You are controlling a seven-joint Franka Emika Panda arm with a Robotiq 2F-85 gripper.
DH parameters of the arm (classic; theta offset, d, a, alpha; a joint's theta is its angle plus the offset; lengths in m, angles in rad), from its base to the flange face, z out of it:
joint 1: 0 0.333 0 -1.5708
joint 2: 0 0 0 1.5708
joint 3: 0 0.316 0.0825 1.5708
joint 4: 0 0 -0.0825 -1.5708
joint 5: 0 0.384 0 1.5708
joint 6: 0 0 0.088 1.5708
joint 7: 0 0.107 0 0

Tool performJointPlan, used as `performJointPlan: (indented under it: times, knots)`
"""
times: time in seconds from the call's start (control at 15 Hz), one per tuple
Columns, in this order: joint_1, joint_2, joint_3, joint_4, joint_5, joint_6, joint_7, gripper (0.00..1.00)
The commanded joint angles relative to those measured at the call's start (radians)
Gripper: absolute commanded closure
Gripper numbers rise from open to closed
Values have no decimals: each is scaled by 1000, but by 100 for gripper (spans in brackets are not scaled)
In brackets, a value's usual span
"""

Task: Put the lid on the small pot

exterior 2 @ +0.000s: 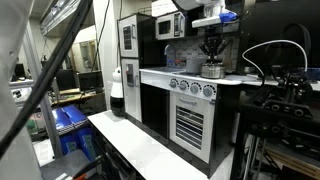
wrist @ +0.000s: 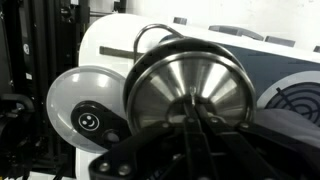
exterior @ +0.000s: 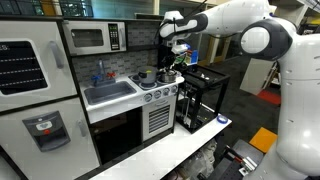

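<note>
The end effector (wrist: 195,120) fills the bottom of the wrist view, its dark fingers closed on the knob of the shiny lid (wrist: 165,85), which faces the camera. In an exterior view the end effector (exterior: 172,62) hangs over the toy stove (exterior: 160,95). In an exterior view the small pot (exterior 2: 213,70) sits just below it.

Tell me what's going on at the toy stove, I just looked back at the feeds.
The white robot arm has its hand over the white toy stove. In the wrist view the hand appears closed on the knob of a round shiny steel lid. The small steel pot sits on the stove top, seemingly just under the hand. The lid hides the pot's rim from the wrist camera, so I cannot tell whether it is seated yet.
</note>
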Motion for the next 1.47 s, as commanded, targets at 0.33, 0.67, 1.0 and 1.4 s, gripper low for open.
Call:
performJointPlan:
  times: [0.33, 0.67, 1.0, 1.4]
  knots:
    - [-10, -104, 0, -143, -5, 19, 24, 99]
    - [-15, -117, -2, -161, -3, 30, 23, 99]
    - [-22, -100, -4, -135, -1, 31, 15, 99]
    - [-25, -77, -1, -109, 5, 41, 6, 99]
